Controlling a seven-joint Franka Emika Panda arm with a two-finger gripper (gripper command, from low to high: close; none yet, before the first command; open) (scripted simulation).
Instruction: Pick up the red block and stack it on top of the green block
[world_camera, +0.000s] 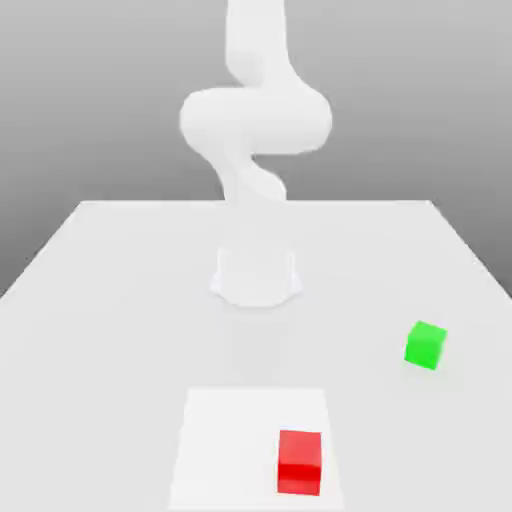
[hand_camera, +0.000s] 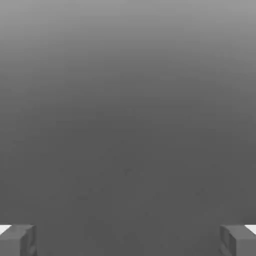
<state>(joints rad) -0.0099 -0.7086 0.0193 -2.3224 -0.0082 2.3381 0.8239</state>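
The jaws (hand_camera: 128, 241) stood wide apart, nothing between them. The red block (world_camera: 299, 462) lay on a white square near the bench's (world_camera: 120, 320) near edge; the green block (world_camera: 425, 345) sat towards the bench's edge on the exterior view's right.

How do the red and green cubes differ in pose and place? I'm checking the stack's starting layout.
The red cube sits on the white patch; the green cube is off it. The red cube looks nearly square to the patch, the green cube turned. Both are plain.
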